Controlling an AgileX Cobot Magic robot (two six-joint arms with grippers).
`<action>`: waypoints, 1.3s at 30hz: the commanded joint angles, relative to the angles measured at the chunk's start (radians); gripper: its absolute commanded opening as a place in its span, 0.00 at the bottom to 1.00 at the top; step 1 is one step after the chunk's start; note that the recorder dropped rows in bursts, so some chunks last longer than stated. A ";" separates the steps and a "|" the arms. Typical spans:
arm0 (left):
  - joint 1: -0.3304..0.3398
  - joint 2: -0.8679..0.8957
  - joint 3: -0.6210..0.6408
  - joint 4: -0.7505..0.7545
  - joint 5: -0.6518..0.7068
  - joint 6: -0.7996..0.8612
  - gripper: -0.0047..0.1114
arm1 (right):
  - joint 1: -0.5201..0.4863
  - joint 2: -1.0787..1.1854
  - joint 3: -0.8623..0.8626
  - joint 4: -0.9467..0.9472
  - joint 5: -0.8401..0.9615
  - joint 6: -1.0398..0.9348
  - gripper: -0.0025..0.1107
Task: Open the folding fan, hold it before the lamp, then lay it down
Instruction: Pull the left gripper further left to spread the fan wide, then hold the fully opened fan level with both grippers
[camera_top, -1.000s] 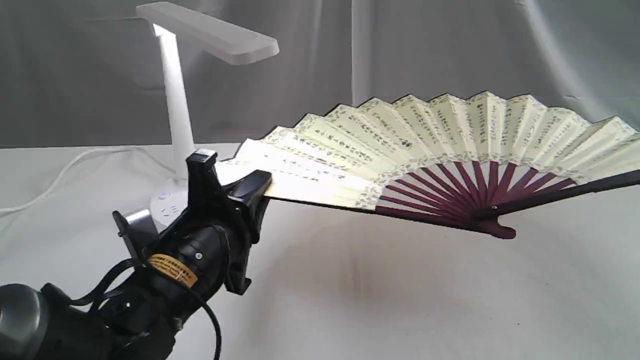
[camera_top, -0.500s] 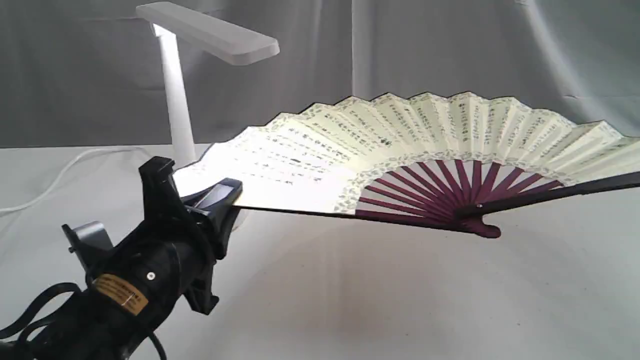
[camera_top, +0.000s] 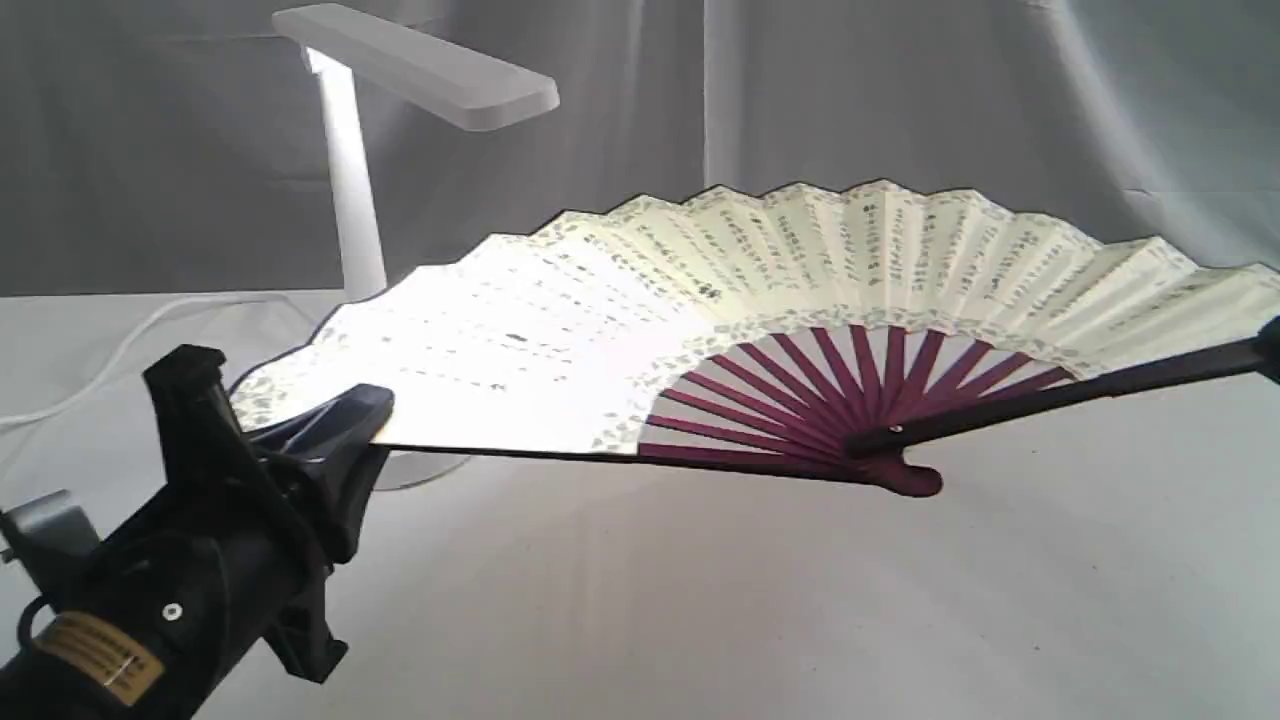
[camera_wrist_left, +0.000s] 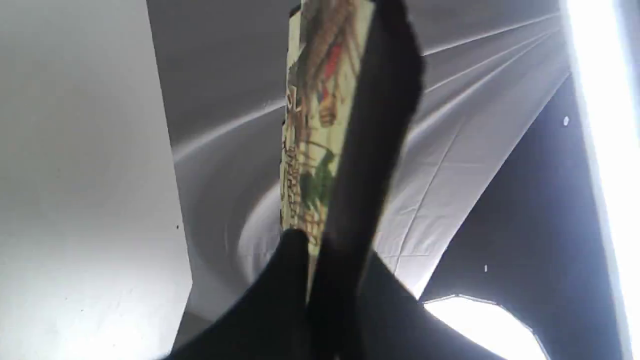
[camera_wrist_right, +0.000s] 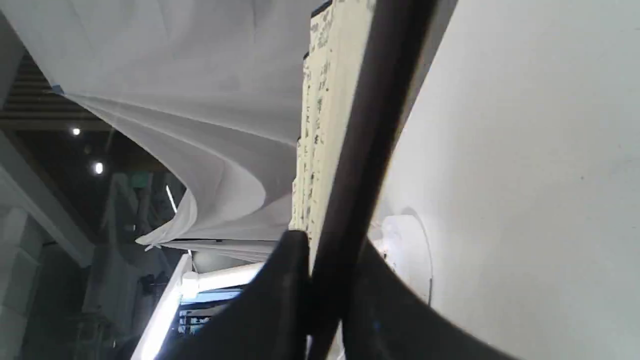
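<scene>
Grey draped cloth (camera_top: 900, 100) backs the white desk (camera_top: 700, 600). Pleated paper fan (camera_top: 760, 270) has slid left, hiding the slim lamp's (camera_top: 420, 70) base; left hand (camera_top: 290, 405) and right hand (camera_wrist_right: 325, 250) both clench it.

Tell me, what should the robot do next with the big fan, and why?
Probably lower it gently to the table: the folding fan is fully open, lit before the lamp, held in the air by left gripper and right gripper.

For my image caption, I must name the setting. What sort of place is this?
Probably an indoor staged recording set in a robot lab: a plain grey fabric backdrop, a smooth white table, and the left gripper holding the folding fan.
</scene>
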 joint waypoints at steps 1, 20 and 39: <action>0.017 -0.059 0.035 -0.185 -0.077 -0.032 0.04 | 0.047 -0.018 -0.006 0.045 -0.084 -0.057 0.02; 0.017 -0.291 0.159 -0.285 -0.077 0.052 0.04 | 0.202 -0.039 -0.006 0.045 -0.084 -0.044 0.02; 0.017 -0.344 0.159 -0.381 -0.077 0.118 0.04 | 0.300 -0.098 -0.055 0.045 -0.084 0.031 0.02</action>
